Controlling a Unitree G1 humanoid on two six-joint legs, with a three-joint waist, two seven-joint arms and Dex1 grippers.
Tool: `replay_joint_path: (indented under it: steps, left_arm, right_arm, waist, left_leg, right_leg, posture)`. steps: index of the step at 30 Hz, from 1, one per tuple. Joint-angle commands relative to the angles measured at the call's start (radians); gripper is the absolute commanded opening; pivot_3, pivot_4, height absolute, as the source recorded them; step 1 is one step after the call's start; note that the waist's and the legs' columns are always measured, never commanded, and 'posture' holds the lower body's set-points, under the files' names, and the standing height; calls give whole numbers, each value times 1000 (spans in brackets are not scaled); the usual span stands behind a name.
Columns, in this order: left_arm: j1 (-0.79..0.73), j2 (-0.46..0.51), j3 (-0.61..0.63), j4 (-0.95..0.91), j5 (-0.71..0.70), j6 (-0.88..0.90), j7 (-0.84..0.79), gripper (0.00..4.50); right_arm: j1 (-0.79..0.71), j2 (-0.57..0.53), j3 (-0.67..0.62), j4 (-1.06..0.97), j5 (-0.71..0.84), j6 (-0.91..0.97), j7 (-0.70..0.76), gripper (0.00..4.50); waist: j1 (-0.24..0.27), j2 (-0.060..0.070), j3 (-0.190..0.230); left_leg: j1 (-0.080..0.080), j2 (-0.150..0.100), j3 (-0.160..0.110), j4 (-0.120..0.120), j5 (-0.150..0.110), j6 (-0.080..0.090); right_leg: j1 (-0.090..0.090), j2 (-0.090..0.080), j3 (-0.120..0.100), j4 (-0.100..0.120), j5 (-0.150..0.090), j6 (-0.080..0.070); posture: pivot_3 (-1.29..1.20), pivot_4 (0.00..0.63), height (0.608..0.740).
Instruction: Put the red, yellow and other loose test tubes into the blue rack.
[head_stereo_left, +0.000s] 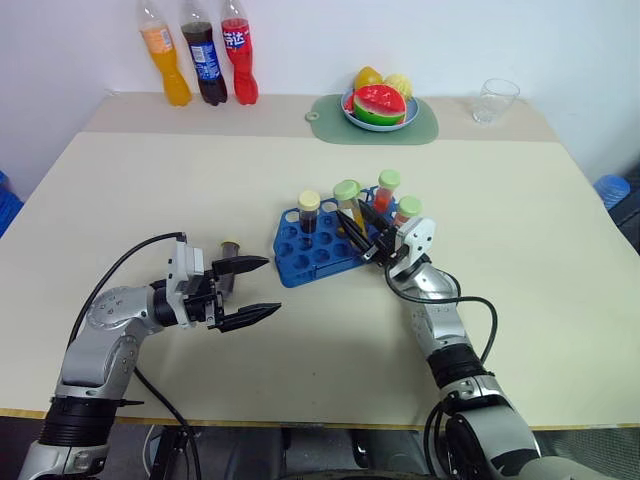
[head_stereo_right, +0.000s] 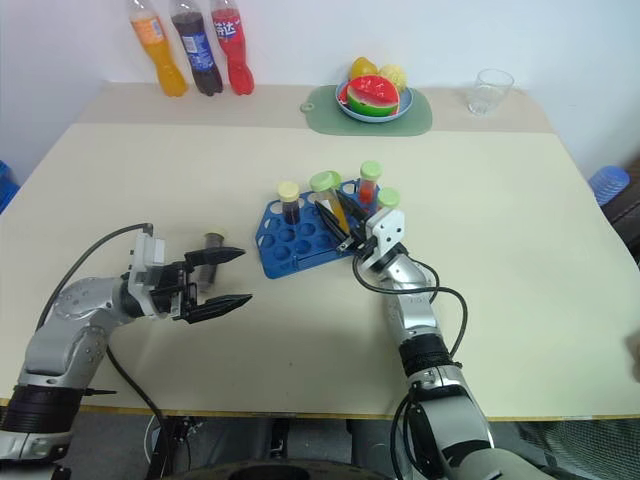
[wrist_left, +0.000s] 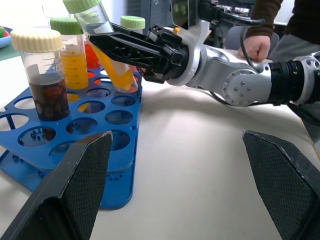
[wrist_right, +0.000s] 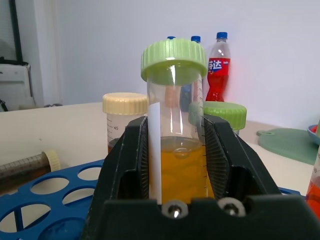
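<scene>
left tool nearest the camera, fingers spread wide, nothing in it, hovering over the tabletop left of the blue rack. one brown tube with a tan cap lies loose on the tabletop just behind that tool, apart from the rack. right tool pinching a yellow tube with a green cap – fingers clamped on both sides of its body, tube tilted, its lower end over the rack holes. standing in the rack: a dark brown tube with a cream cap, a red-orange tube with a green cap, another green-capped tube beside the right tool. at the back – three soda bottles, a fruit bowl on a green mat, a clear cup.
</scene>
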Motion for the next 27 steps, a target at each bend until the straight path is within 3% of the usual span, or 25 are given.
replay_joint_path:
  steps: [1,27]
  left_arm:
    - [-11,-6,20,-4,-14,-10,0,4314]
    - [-28,-19,8,13,-4,-14,-12,4314]
  right_arm:
    - [48,-47,-38,-25,14,17,5,1553]
    - [93,-106,-41,-112,35,88,10,1553]
  waist:
    - [3,0,0]
    - [2,0,-1]
  left_leg:
    - [0,0,0,0,0,0]
    - [1,-2,0,0,0,0]
  right_leg:
    - [0,0,0,0,0,0]
    - [1,-1,0,0,0,0]
  posture:
    - [0,150,740]
    - [0,150,740]
